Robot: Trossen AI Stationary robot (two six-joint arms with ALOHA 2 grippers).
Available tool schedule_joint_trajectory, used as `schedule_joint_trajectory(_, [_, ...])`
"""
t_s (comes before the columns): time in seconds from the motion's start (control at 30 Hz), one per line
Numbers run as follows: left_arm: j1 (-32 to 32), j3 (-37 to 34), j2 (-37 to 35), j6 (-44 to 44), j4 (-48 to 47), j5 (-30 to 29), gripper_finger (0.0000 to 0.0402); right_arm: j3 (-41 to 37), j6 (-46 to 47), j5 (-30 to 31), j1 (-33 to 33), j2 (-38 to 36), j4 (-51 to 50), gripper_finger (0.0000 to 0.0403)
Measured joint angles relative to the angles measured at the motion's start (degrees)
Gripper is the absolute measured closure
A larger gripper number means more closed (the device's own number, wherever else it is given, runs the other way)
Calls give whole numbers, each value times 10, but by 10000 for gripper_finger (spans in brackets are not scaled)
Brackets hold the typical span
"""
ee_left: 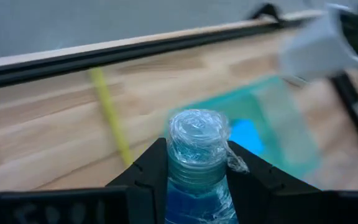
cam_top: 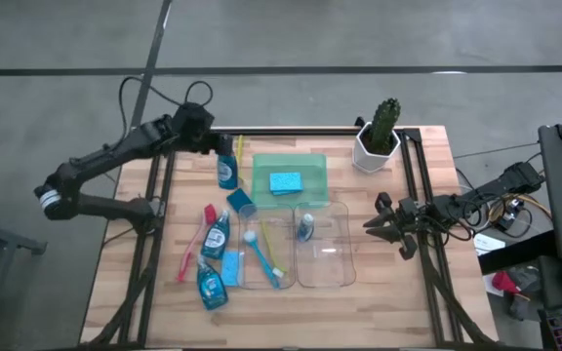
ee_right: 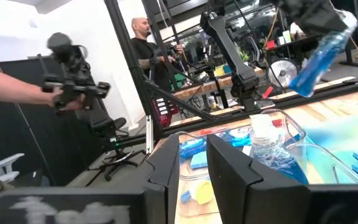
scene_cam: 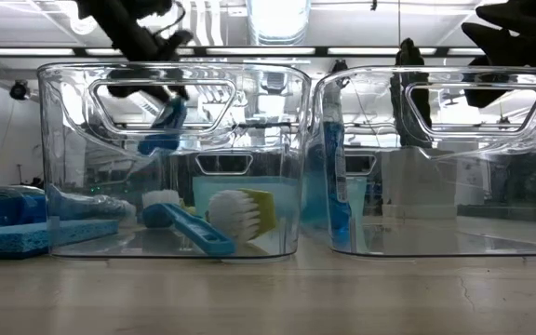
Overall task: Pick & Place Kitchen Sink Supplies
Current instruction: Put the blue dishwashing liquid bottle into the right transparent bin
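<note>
My left gripper (cam_top: 220, 148) is over the table's far left part, shut on a small clear bottle of blue liquid (cam_top: 226, 173), also seen in the air in the right wrist view (ee_right: 319, 53). My right gripper (cam_top: 383, 226) hovers open off the right end of the two clear bins, touching nothing. One more bottle (cam_top: 305, 227) stands in the right bin. The left bin holds brushes (cam_top: 266, 255). Two bottles (cam_top: 216, 235) (cam_top: 211, 286), a blue sponge (cam_top: 231, 263) and a red-pink brush (cam_top: 191, 250) lie on the table on the left. Another blue sponge (cam_top: 283, 182) lies in the green tray. My left gripper pinches the bottle's neck (ee_left: 194, 173), just under its wrapped cap (ee_left: 196, 134), between its two fingers (ee_left: 148, 177), one on each side. The bottle is lifted clear of the table and hangs tilted below the fingers, its body toward the near edge.
A green tray (cam_top: 312, 161) sits beyond the two clear bins (cam_top: 335, 258). A cactus in a white pot (cam_top: 379, 136) stands at the far right. A yellow-green brush (cam_top: 239, 146) lies beside my left gripper. Black rails run along the table. People stand in the room behind.
</note>
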Motion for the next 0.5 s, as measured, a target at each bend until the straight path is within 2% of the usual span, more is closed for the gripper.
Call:
schedule_joint_trajectory(0.3, [-181,0,-27,82,77,1,267,0,0,0,0,0,0,330])
schedule_joint_trajectory(0.5, [-305,0,-43,121,138,1,279,0,-1,0,0,0,0,320])
